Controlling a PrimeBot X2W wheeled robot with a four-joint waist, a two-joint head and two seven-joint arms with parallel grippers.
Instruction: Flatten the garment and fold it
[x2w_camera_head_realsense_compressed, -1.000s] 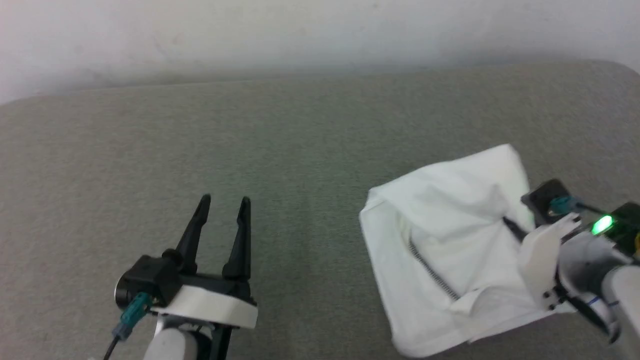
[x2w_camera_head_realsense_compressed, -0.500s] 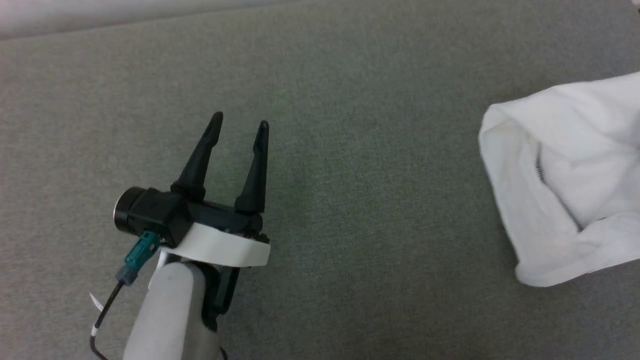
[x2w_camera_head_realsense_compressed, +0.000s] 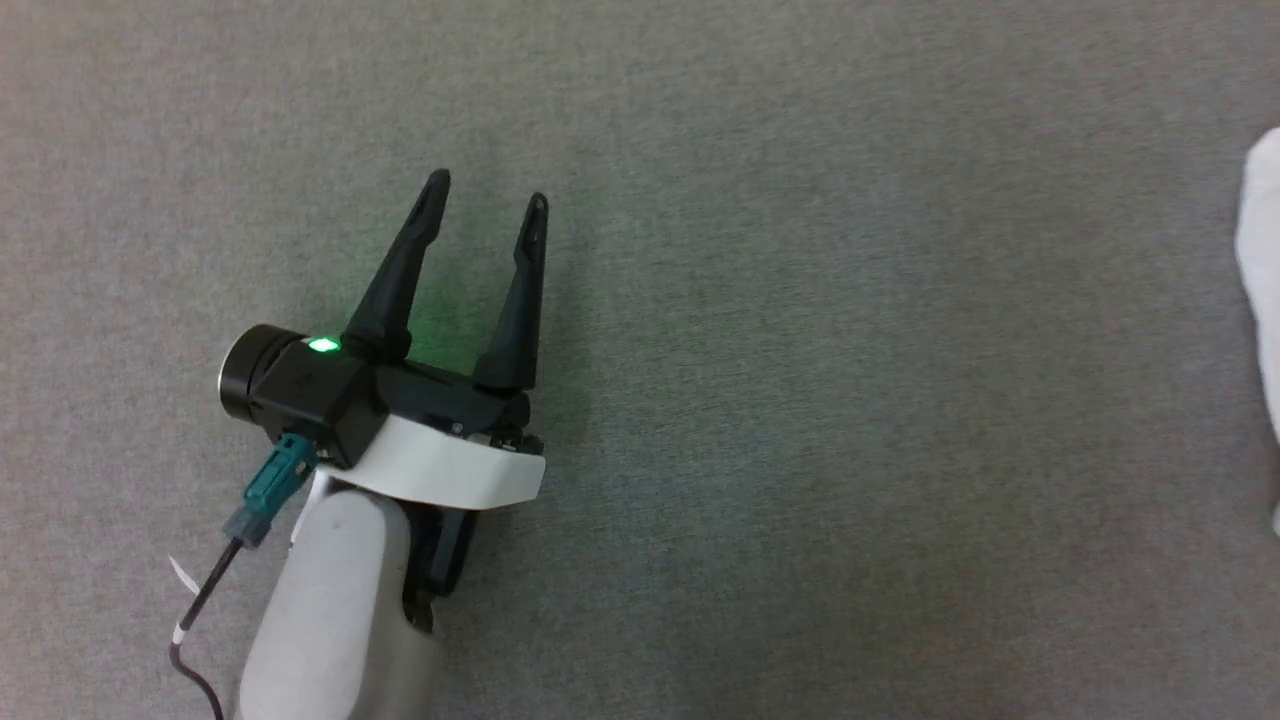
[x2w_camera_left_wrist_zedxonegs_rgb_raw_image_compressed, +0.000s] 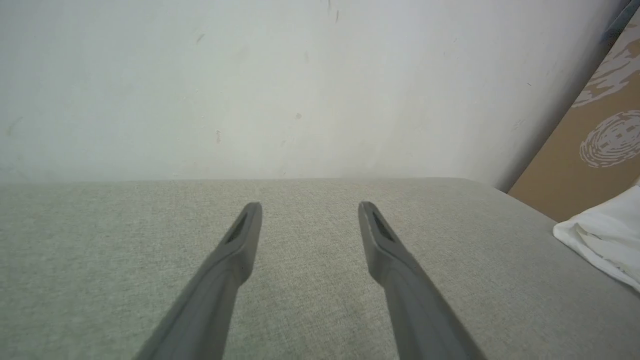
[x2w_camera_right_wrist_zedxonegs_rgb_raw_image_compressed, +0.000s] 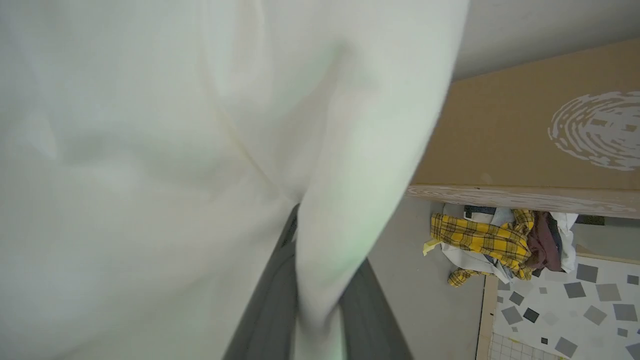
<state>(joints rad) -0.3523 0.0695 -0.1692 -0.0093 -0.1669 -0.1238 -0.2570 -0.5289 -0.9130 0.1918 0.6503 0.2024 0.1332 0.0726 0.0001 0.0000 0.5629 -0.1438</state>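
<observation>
The left gripper (x2w_camera_head_realsense_compressed: 488, 192) hovers low over the grey fabric-covered surface (x2w_camera_head_realsense_compressed: 820, 420) with its two dark fingers (x2w_camera_head_realsense_compressed: 400, 280) spread apart and nothing between them. In the left wrist view the same spread fingers (x2w_camera_left_wrist_zedxonegs_rgb_raw_image_compressed: 227, 270) point along the surface toward a plain white wall (x2w_camera_left_wrist_zedxonegs_rgb_raw_image_compressed: 260, 75). A small green light (x2w_camera_head_realsense_compressed: 322, 345) glows on the black wrist housing, throwing a green tint on the surface between the fingers. A teal connector (x2w_camera_head_realsense_compressed: 275, 480) with a dark cable (x2w_camera_head_realsense_compressed: 195, 610) hangs from the housing's side, just above the pale forearm (x2w_camera_head_realsense_compressed: 335, 620). The right gripper (x2w_camera_right_wrist_zedxonegs_rgb_raw_image_compressed: 320, 280) is pinching the garment (x2w_camera_right_wrist_zedxonegs_rgb_raw_image_compressed: 150, 150): a fold of the thin white cloth runs down between its two grey fingers (x2w_camera_right_wrist_zedxonegs_rgb_raw_image_compressed: 272, 305), which sit close together on either side of it, and the rest of the cloth drapes across that view and hides the fingertips. In the head view a strip of the garment (x2w_camera_head_realsense_compressed: 1262, 280) shows at the right edge, well apart from the left gripper. The left wrist view catches its crumpled white edge (x2w_camera_left_wrist_zedxonegs_rgb_raw_image_compressed: 605, 235) at the far right of the surface. Beyond the cloth stands a brown board (x2w_camera_right_wrist_zedxonegs_rgb_raw_image_compressed: 525, 125) printed with a white swirl. Below it a heap of clothes with a yellow plaid shirt (x2w_camera_right_wrist_zedxonegs_rgb_raw_image_compressed: 480, 240) lies beside a floor mat (x2w_camera_right_wrist_zedxonegs_rgb_raw_image_compressed: 565, 300) patterned with grey squares.
</observation>
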